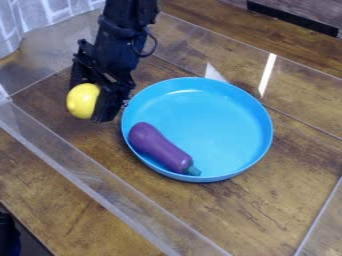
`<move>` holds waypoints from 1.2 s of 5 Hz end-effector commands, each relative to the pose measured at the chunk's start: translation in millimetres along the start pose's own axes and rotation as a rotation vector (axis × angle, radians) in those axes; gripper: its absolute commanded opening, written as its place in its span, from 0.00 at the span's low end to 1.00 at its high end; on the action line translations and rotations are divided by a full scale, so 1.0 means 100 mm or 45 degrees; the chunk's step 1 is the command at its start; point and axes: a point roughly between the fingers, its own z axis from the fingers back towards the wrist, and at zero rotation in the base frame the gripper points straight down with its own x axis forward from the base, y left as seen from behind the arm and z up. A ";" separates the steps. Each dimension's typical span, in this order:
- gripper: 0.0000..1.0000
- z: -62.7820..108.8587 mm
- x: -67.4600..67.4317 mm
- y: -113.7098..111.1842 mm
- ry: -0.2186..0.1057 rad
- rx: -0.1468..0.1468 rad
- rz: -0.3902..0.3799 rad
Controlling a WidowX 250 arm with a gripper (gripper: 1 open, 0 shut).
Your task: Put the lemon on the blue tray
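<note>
Eggplant [162, 148]: purple, lying on the near-left part of the blue tray [234, 118].
Blue tray: round, on the wooden table [80, 160], right of the arm.
Lemon [84, 100]: clasped in the black gripper [91, 98], just left of the tray's rim, not over it.
Gripper: angled downward, jaws grasping the lemon.

Purple eggplant [162, 148] lying in dish; wooden table [80, 210]; clear plastic barrier [94, 190]
</note>
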 end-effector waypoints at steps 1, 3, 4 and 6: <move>0.00 0.36 0.03 0.02 -0.132 0.064 -0.004; 0.00 0.62 0.08 -0.12 -0.201 0.181 -0.230; 0.00 0.75 0.01 -0.15 -0.217 0.220 -0.281; 0.00 0.95 -0.12 -0.20 -0.249 0.278 -0.380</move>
